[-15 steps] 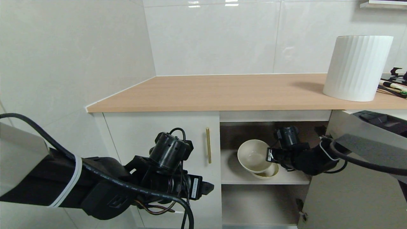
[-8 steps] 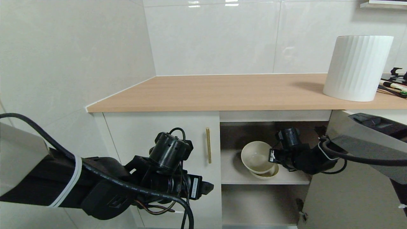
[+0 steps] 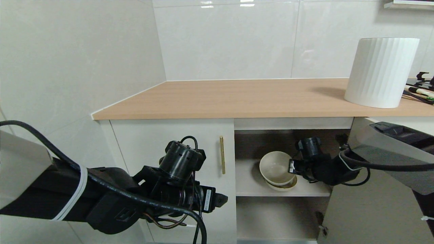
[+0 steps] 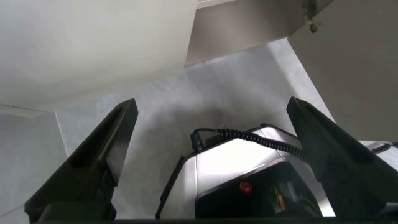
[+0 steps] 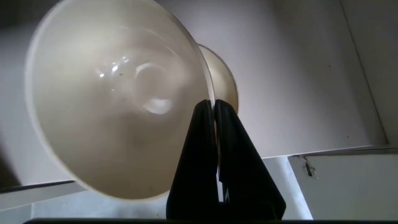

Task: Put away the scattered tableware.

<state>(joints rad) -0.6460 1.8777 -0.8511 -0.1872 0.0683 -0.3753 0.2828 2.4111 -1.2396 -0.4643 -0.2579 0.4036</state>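
A cream bowl (image 3: 275, 167) hangs tilted inside the open cabinet, just above a second cream bowl (image 3: 284, 185) that rests on the cabinet shelf (image 3: 247, 184). My right gripper (image 3: 292, 166) is shut on the tilted bowl's rim. In the right wrist view both fingers (image 5: 214, 146) pinch the rim of the held bowl (image 5: 118, 93), and the shelf bowl (image 5: 225, 81) peeks out behind it. My left gripper (image 4: 211, 162) is open with nothing between its fingers, held low in front of the closed left cabinet door (image 3: 173, 135).
A tall white ribbed container (image 3: 381, 71) stands on the wooden countertop (image 3: 237, 98) at the right, with utensils (image 3: 418, 92) beside it. The right cabinet door (image 3: 359, 210) is swung open. A lower shelf (image 3: 274, 217) lies below. A brass handle (image 3: 222, 159) is on the left door.
My right gripper has carried the tilted bowl slightly right and down, closer over the bowl on the shelf. The left arm has stayed still.
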